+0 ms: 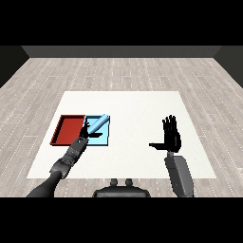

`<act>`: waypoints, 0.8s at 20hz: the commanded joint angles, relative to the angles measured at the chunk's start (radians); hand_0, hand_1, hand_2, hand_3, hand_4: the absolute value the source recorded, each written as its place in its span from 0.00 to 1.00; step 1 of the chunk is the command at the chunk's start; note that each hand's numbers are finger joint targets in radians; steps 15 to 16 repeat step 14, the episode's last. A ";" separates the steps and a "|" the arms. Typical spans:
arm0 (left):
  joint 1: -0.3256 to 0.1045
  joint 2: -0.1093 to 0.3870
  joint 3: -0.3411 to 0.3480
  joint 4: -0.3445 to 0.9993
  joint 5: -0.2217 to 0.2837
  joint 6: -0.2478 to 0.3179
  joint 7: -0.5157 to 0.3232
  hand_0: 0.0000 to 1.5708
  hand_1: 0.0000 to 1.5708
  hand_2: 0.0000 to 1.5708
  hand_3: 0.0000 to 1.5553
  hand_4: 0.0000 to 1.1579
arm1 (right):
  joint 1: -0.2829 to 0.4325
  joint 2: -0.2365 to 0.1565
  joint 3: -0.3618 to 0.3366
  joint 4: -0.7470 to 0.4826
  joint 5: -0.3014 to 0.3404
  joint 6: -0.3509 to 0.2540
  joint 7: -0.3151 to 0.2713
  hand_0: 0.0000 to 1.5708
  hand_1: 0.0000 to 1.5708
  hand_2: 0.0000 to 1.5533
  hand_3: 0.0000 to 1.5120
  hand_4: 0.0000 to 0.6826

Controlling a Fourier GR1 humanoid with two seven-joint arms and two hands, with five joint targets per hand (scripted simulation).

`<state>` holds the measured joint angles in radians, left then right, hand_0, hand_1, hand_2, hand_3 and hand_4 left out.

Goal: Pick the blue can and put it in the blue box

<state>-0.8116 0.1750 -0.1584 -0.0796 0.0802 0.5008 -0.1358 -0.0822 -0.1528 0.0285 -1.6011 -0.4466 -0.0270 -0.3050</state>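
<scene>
The left hand holds the blue can over the blue tray, which lies near the bench's left edge, side by side with the red tray on its outer side. The fingers are curled round the can's lower end; the can is tilted, its free end pointing up and toward the bench's far edge, reaching about the tray's far rim. Whether it already touches the tray floor cannot be told.

The step in hand looks like the placing. To do it well, the hand should bring the can toward the tray's middle, since its upper end hangs close to the far rim and could catch there or roll out. Lowering it until it rests on the floor, laid flat or nearly so, seems wise before the fingers part. The hand should avoid drifting toward the red tray just beside it.

The right hand hovers well apart, toward the bench's right edge, fingers straight and spread, thumb out, holding nothing. It need not move.
</scene>
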 commanded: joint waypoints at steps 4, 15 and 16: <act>0.057 0.032 0.121 -0.200 0.097 0.169 -0.319 0.00 0.00 0.00 0.00 0.00 | -0.025 0.012 0.002 0.012 0.007 -0.006 0.002 0.00 0.00 0.00 0.00 0.00; 0.317 -0.049 0.068 -0.690 0.150 -0.131 -0.652 0.00 0.00 0.00 0.00 0.00 | 0.025 -0.041 0.004 0.005 0.033 0.033 0.010 0.00 0.00 0.00 0.00 0.00; 0.317 -0.049 0.068 -0.690 0.150 -0.131 -0.652 0.00 0.00 0.00 0.00 0.00 | 0.025 -0.041 0.004 0.005 0.033 0.033 0.010 0.00 0.00 0.00 0.00 0.00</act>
